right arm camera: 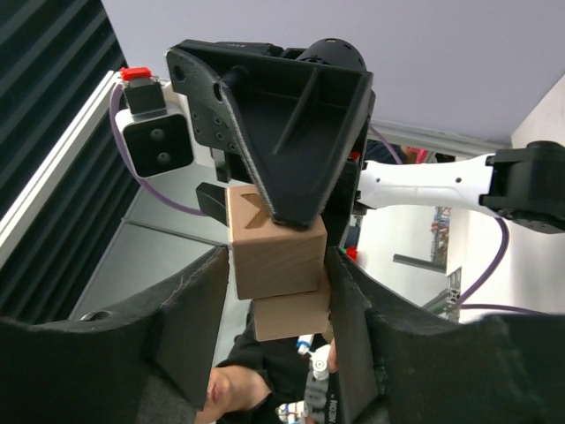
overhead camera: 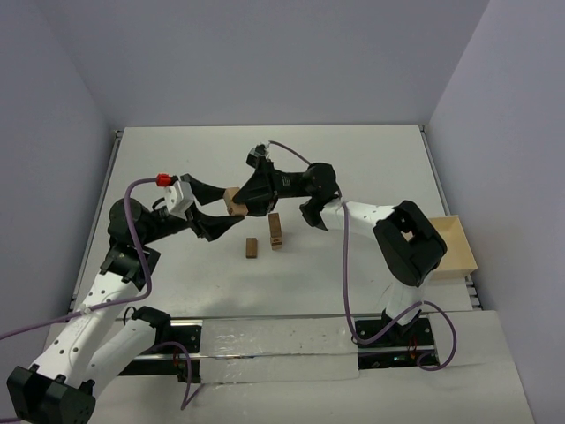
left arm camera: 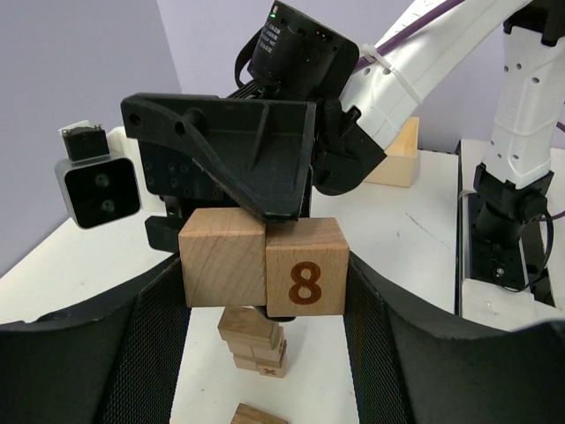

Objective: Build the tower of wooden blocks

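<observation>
Two tan wooden cubes sit side by side in the air, the right one marked 8. My left gripper is shut on the pair, with its fingers pressing both outer faces. My right gripper reaches in from the other side and is closing on the same cubes, one of which shows an X. Both grippers meet at the cubes, up and left of the wood block tower. That tower is a short, slightly uneven stack standing on the table below the held cubes.
A darker loose block stands on the table just left of the tower, near its base. A pale wooden open tray sits at the table's right edge beside the right arm's base.
</observation>
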Controlling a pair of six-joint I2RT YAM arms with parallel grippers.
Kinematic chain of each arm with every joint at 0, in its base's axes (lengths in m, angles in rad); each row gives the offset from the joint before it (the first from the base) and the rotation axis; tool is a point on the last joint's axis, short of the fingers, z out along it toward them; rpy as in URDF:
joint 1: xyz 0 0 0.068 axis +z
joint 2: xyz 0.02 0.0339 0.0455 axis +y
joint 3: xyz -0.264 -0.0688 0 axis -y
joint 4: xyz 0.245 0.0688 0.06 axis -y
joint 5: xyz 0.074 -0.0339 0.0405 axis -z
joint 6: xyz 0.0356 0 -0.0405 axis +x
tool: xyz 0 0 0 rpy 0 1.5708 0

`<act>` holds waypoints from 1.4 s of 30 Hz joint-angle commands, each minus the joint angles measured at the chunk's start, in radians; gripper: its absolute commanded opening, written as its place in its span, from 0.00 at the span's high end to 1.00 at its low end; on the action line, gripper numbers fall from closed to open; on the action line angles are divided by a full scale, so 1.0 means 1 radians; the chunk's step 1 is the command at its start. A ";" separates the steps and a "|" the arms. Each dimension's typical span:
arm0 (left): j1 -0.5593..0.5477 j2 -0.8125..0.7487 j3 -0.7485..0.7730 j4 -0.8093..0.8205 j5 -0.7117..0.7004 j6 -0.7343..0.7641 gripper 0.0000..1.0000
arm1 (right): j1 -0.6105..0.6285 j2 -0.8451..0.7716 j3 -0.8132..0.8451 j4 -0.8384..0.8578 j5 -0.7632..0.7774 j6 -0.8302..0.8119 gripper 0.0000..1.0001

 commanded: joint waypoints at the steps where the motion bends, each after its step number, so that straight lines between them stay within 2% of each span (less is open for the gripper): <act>1: -0.004 -0.009 -0.013 0.028 0.015 0.052 1.00 | 0.000 -0.036 0.014 0.315 0.027 0.019 0.56; 7: -0.004 -0.013 -0.017 0.010 0.025 0.073 1.00 | 0.003 -0.032 0.012 0.316 0.025 0.025 0.76; 11: -0.004 -0.016 -0.019 -0.016 0.032 0.095 0.99 | 0.003 -0.029 0.018 0.319 0.021 0.026 0.86; 12: -0.004 -0.017 -0.019 -0.021 0.032 0.098 0.97 | 0.003 -0.029 0.018 0.319 0.021 0.025 0.87; 14: -0.004 -0.021 -0.021 -0.027 0.032 0.098 0.87 | 0.003 -0.030 0.015 0.320 0.022 0.025 0.90; 17: -0.004 -0.026 -0.022 -0.030 0.031 0.099 0.82 | 0.003 -0.030 0.007 0.324 0.027 0.026 0.96; 20: -0.004 -0.024 -0.015 -0.037 0.028 0.102 0.97 | 0.003 -0.026 0.008 0.324 0.025 0.029 0.99; 21: -0.004 -0.024 -0.010 -0.042 0.027 0.117 1.00 | 0.002 -0.025 0.009 0.321 0.021 0.028 0.97; 22: -0.004 -0.020 -0.001 -0.058 0.026 0.145 1.00 | 0.002 -0.026 0.012 0.311 0.011 0.021 0.88; 24: -0.004 -0.007 0.042 -0.140 0.022 0.179 1.00 | -0.009 -0.034 0.018 0.246 -0.015 -0.019 0.55; 25: -0.004 0.005 0.078 -0.212 0.016 0.229 1.00 | -0.033 -0.044 0.018 0.195 -0.051 -0.057 0.35; 27: -0.004 0.052 0.152 -0.372 0.001 0.296 1.00 | -0.076 -0.068 0.001 0.112 -0.082 -0.124 0.01; 29: -0.004 0.094 0.260 -0.572 -0.032 0.382 1.00 | -0.131 -0.110 -0.028 0.021 -0.101 -0.212 0.00; 31: -0.004 0.142 0.339 -0.680 -0.050 0.434 1.00 | -0.197 -0.142 -0.055 -0.130 -0.114 -0.298 0.00; 32: -0.004 0.162 0.367 -0.779 -0.059 0.484 1.00 | -0.226 -0.179 -0.069 -0.199 -0.119 -0.408 0.00; 34: -0.004 0.225 0.420 -0.852 -0.079 0.517 1.00 | -0.283 -0.219 -0.069 -0.377 -0.117 -0.556 0.00; 35: -0.004 0.258 0.474 -0.904 -0.086 0.541 1.00 | -0.339 -0.265 -0.054 -0.666 -0.101 -0.698 0.00; 37: -0.005 0.327 0.545 -0.983 -0.104 0.572 1.00 | -0.386 -0.307 0.015 -1.111 -0.029 -1.084 0.00; 38: -0.005 0.348 0.563 -1.002 -0.114 0.576 1.00 | -0.397 -0.321 0.062 -1.233 0.000 -1.215 0.00; 40: -0.011 0.460 0.669 -1.115 -0.136 0.595 1.00 | -0.408 -0.359 0.138 -1.561 0.188 -1.507 0.00; 41: -0.015 0.497 0.704 -1.159 -0.144 0.615 1.00 | -0.408 -0.374 0.151 -1.605 0.245 -1.615 0.00; 42: -0.016 0.536 0.740 -1.197 -0.148 0.625 1.00 | -0.410 -0.388 0.154 -1.633 0.294 -1.656 0.00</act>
